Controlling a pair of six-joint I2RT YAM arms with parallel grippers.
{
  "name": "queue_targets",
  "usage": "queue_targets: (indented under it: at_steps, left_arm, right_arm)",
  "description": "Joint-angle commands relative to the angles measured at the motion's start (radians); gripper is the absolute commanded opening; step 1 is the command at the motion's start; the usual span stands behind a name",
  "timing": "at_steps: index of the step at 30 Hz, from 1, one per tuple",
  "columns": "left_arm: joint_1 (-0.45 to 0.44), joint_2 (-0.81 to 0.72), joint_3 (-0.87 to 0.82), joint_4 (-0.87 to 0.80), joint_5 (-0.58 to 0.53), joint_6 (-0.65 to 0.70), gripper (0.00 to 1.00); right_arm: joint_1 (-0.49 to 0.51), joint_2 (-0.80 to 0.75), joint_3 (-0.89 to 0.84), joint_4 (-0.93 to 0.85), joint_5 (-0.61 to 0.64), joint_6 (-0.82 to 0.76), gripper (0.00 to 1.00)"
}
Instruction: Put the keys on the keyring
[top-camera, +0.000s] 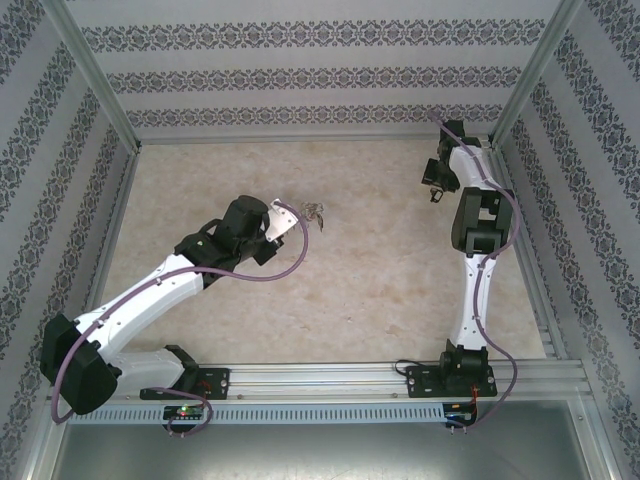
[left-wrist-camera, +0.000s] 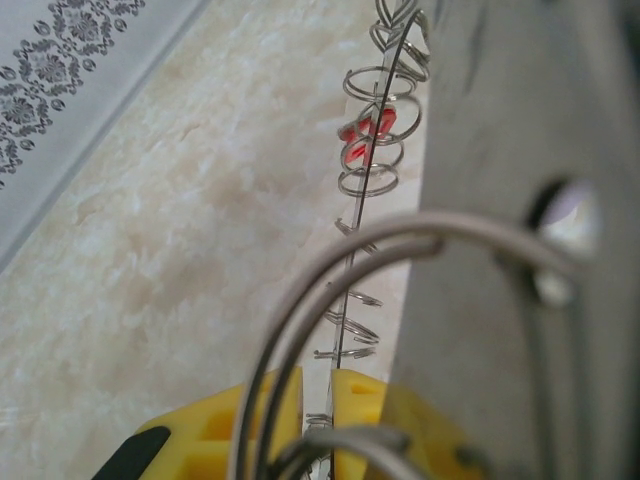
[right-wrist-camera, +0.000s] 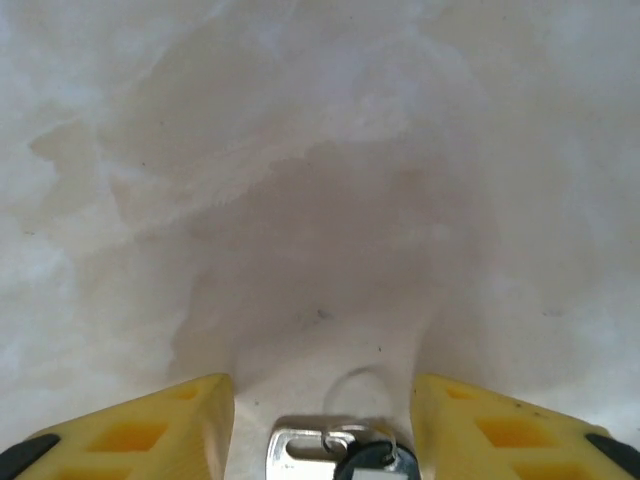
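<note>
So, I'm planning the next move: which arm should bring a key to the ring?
Right. A key sits between the right tool's parted fingers; the left tool is clamped on the keyring.

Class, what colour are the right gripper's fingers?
The fingers are yellow, seen best in the right wrist view.

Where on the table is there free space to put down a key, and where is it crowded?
Free: the wide middle of the table, between the left arm and the right arm; also the far-left corner. Crowded: around the keyring in the left claw, and near the right claw at the far right.
</note>
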Motion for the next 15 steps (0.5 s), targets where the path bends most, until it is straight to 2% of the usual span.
queue_targets:
  at_steps: [1,9,15]
  left_arm:
    - [0.009,-0.031,-0.022,0.020,0.013,-0.045,0.00]
    - [0.008,-0.031,-0.044,0.051,0.026,-0.062,0.00]
    - [0.008,-0.045,-0.061,0.070,0.036,-0.067,0.00]
  right_arm:
    - [0.000,0.015,0.024,-0.132,0.015,-0.018,0.42]
    - [0.051,-0.156,-0.260,-0.077,-0.013,-0.064,0.28]
    - [0.122,-0.326,-0.488,-0.035,-0.014,-0.059,0.27]
